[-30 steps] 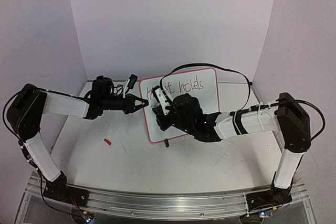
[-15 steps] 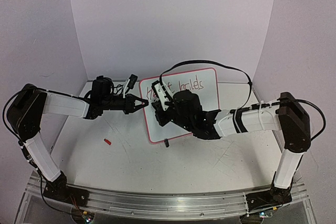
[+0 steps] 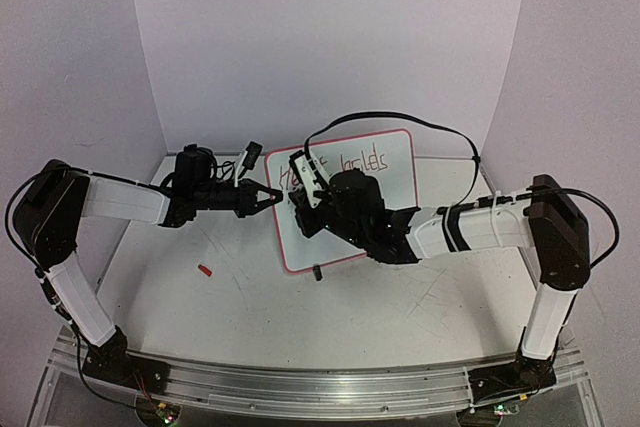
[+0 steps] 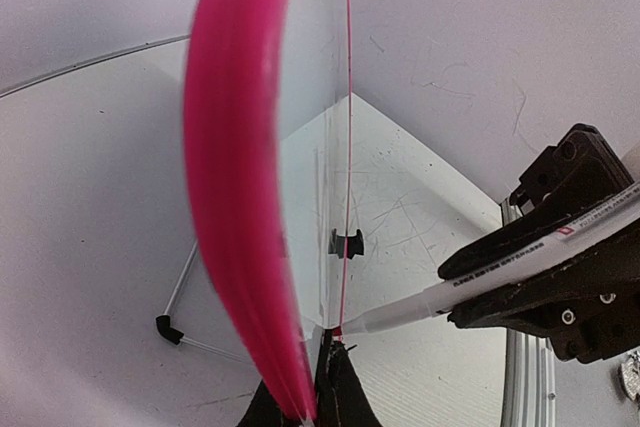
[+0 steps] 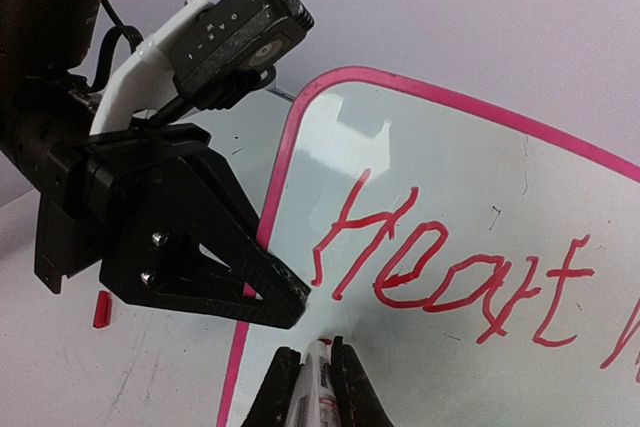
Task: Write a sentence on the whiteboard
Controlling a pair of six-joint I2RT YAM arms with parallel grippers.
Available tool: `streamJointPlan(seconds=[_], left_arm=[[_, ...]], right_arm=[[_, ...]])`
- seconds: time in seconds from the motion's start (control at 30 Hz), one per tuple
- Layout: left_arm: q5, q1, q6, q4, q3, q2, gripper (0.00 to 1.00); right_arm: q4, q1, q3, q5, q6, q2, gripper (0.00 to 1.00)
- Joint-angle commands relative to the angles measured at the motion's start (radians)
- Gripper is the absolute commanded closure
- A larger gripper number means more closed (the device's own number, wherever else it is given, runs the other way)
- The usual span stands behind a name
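The whiteboard (image 3: 396, 185) stands tilted up on the table, its pink rim (image 4: 236, 197) seen edge-on in the left wrist view. Red handwriting (image 5: 430, 267) runs across its upper part. My left gripper (image 3: 272, 197) is shut on the board's left edge, and its black fingers (image 5: 215, 257) show clamped over the rim. My right gripper (image 3: 303, 209) is shut on a white marker (image 5: 322, 387), whose red tip sits at the board face just below the first red word, close beside the left gripper's tips. The marker (image 4: 470, 282) also shows slanting in to the board.
A small red marker cap (image 3: 205, 270) lies on the table left of the board, also seen as the cap (image 5: 99, 309). A black clip foot (image 3: 316, 271) holds the board's lower edge. A black cable (image 3: 400, 119) arcs over the board. White walls enclose the table.
My right gripper has moved the marker up and slightly left along the board, toward its left edge under the writing. The left arm and the board have stayed still.
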Motion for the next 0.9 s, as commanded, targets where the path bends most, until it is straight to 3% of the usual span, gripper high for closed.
streamJointPlan(seconds=[0.0,0.87], left_arm=[[-0.167,0.015,0.135,-0.040,0.010,0.006,1.00],[-0.167,0.015,0.135,-0.043,0.007,0.000,1.00]], right_arm=[[0.010,-0.005,-0.004,0.012,0.027,0.009,1.00],[-0.004,0.013,-0.072,0.023,0.109,0.010,1.00]])
